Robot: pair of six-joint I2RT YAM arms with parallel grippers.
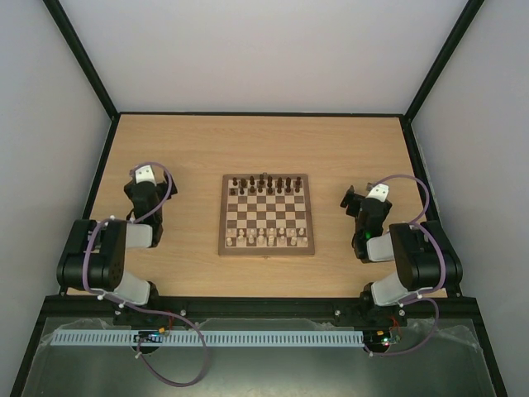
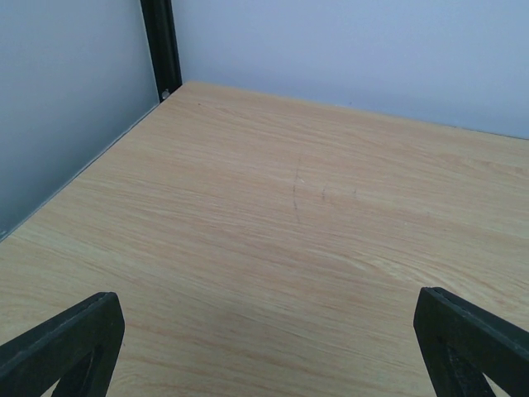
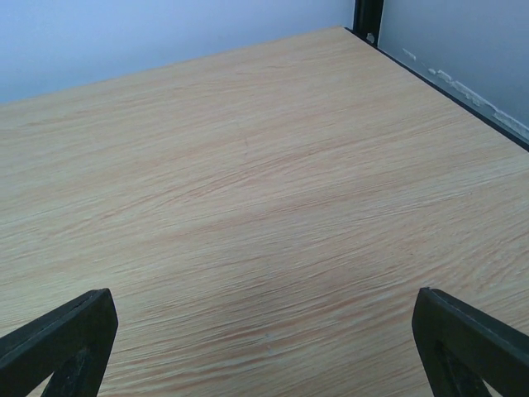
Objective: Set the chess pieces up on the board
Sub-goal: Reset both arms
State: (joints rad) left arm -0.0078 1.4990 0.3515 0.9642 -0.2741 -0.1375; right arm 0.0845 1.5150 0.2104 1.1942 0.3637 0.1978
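Chess pieces: the dark set stands in two lines along the far edge of the chessboard, which lies mid-table between the arms. One taller dark piece sits at the far rim; too small to tell whether it is on its square or on the frame. Pale pieces line the near edge. No strays seen on the table.

Left gripper: spread wide, fingers over bare wood, holding nothing, well left of the board. Right gripper: likewise wide and empty, well right of it.

Judgement: setup looks at or near its end. The next move, if any, calls for checking that rim piece and reaching in from above without brushing its neighbours.
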